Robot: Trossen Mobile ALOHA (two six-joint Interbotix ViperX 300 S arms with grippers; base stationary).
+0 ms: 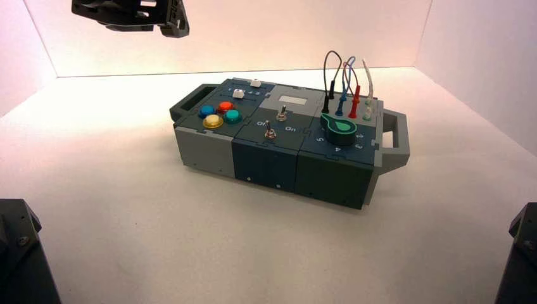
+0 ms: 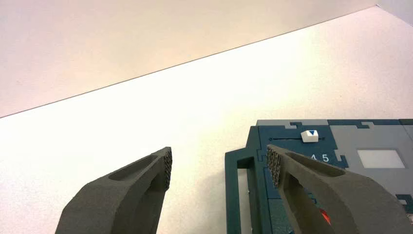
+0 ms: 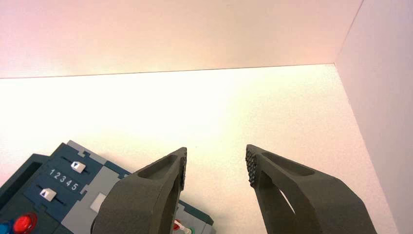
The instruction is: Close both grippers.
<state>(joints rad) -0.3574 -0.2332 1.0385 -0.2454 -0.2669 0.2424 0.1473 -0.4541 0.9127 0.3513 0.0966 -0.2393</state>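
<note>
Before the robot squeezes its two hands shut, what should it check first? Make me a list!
1. Left hand open and ready to shut: ok, a wide gap shows between its fingers in the left wrist view.
2. Right hand open and ready to shut: ok, its fingers stand apart too.
3. Nothing caught between the left fingers: ok, only the white table and the box's handle show far beyond the gap.
4. Nothing between the right fingers: ok, only bare table and a corner of the box beyond.
5. Left hand clear of the button box: ok, the high view shows it up in the air, off to the box's left.
6. Right hand's height over the box: cannot tell, the high view misses it.
</note>
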